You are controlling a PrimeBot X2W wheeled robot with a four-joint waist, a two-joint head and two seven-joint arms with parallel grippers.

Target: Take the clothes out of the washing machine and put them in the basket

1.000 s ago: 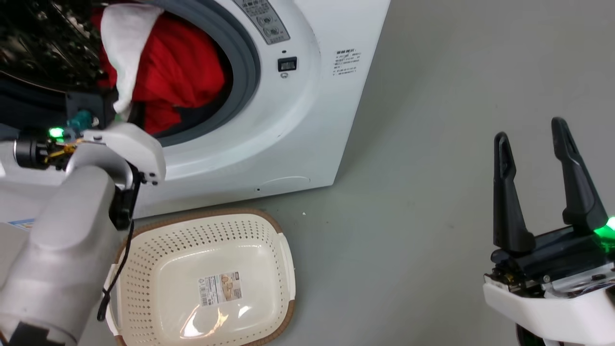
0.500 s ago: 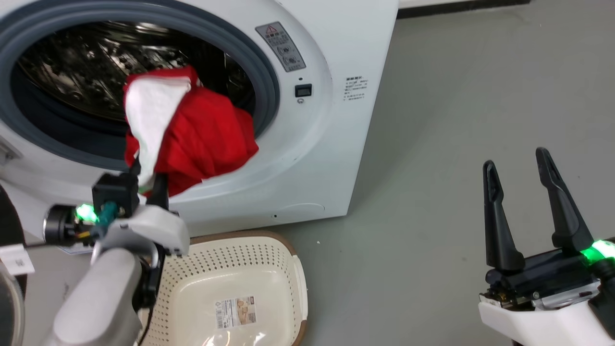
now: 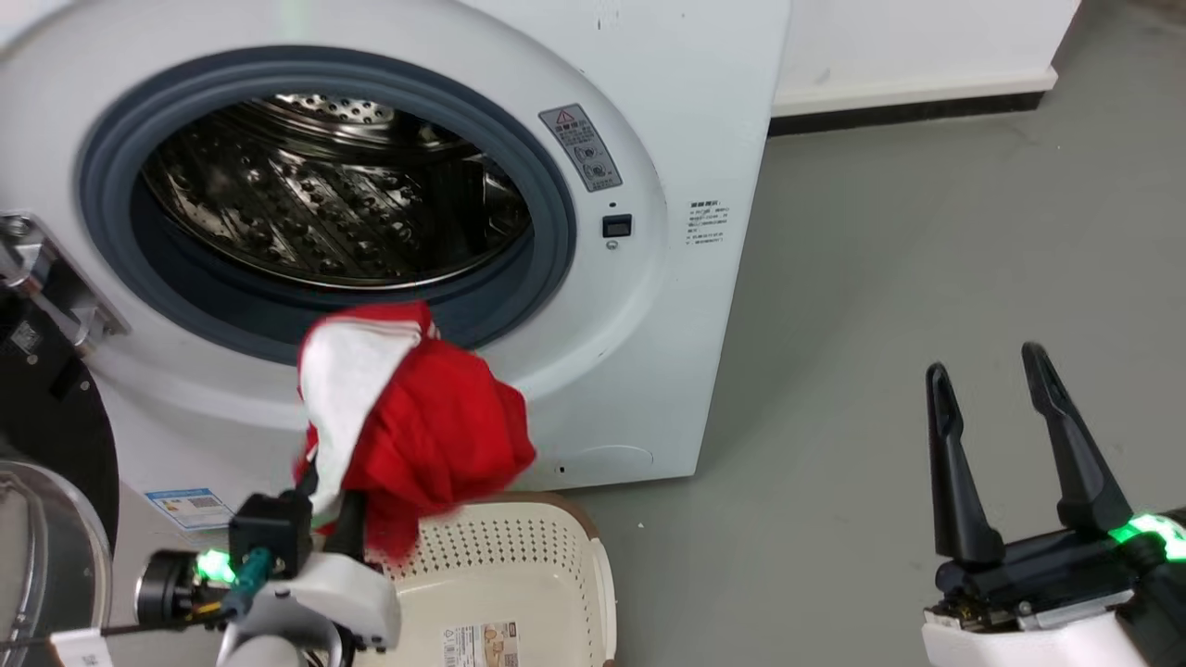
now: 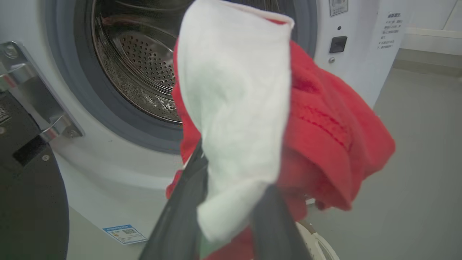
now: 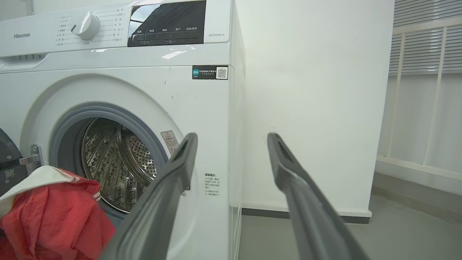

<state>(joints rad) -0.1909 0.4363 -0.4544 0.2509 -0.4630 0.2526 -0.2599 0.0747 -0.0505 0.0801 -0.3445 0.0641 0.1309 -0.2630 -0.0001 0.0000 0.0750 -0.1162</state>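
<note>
The clothes (image 3: 417, 426), a red bundle with a white cloth part, hang outside the washing machine (image 3: 649, 278), in front of its lower panel and just above the far rim of the basket (image 3: 547, 556). My left gripper (image 3: 329, 496) is shut on the bundle's lower end; in the left wrist view the clothes (image 4: 306, 126) drape over the left gripper (image 4: 234, 173). The perforated steel drum (image 3: 334, 204) holds no fabric that I can see. At the lower right my right gripper (image 3: 985, 363) stands open and holds nothing; the right wrist view shows the right gripper (image 5: 232, 137) pointing at the washing machine (image 5: 202, 94).
The black-framed door (image 3: 46, 408) hangs open at the left, close to my left arm. Grey floor (image 3: 880, 278) spreads to the right of the machine. A white wall with a dark skirting (image 3: 908, 116) runs behind it.
The clothes have come out of the porthole and down toward the basket, held by my left gripper. The head camera has shifted, showing more of the drum. The right gripper stays open.
</note>
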